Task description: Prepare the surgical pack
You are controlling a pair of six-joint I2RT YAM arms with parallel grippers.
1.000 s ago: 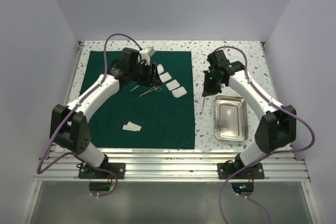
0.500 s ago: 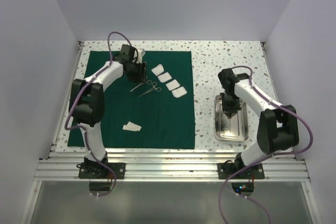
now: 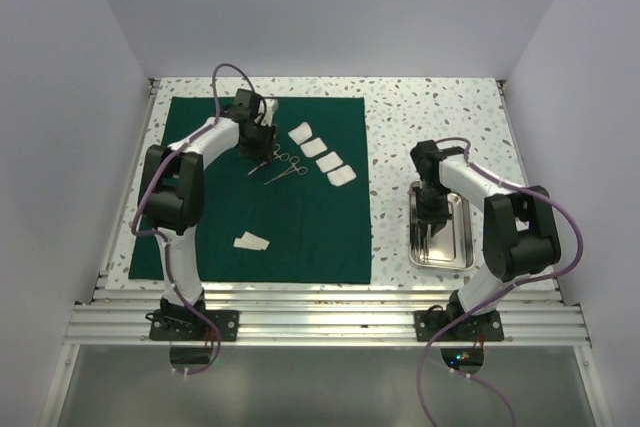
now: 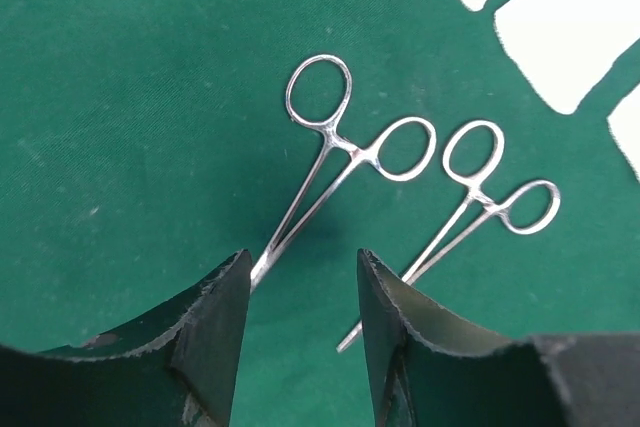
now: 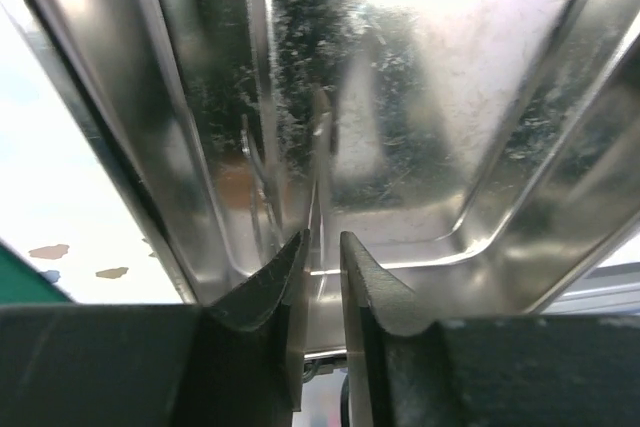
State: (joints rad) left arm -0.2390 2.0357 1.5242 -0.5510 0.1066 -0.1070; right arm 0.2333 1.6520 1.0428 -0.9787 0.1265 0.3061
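The left jaws stand open, one finger on either side of the tip of a pair of forceps [image 4: 322, 152] that lies flat on the green cloth [image 4: 130, 117]. They do not touch it. A second pair of forceps [image 4: 478, 209] lies just beside the first, ring handles pointing the same way. The left arm [image 3: 200, 142] rises from the near edge of the worktop [image 3: 440, 107], bends at a raised elbow and stretches inward over the cloth, its wrist tipped down.

The right jaws are a narrow slit apart, low inside the steel tray [image 5: 470, 97]. A thin steel instrument [image 5: 319, 152] runs up out of the slit, close to one finger and apparently not pinched. The right arm [image 3: 470, 175] is folded tightly, forearm angled in from the right, wrist pointing straight down.

Only the overhead view shows the layout. The cloth is spread flat over the left half of the worktop. Four gauze squares [image 3: 321, 153] lie in a diagonal row near its far edge, and two overlapping gauze pieces lie apart toward the middle of its near edge. The tray sits off the cloth, near the near right corner. Only the wrist views show the jaw gaps. A purple cable [image 3: 228, 75] loops above the left wrist.
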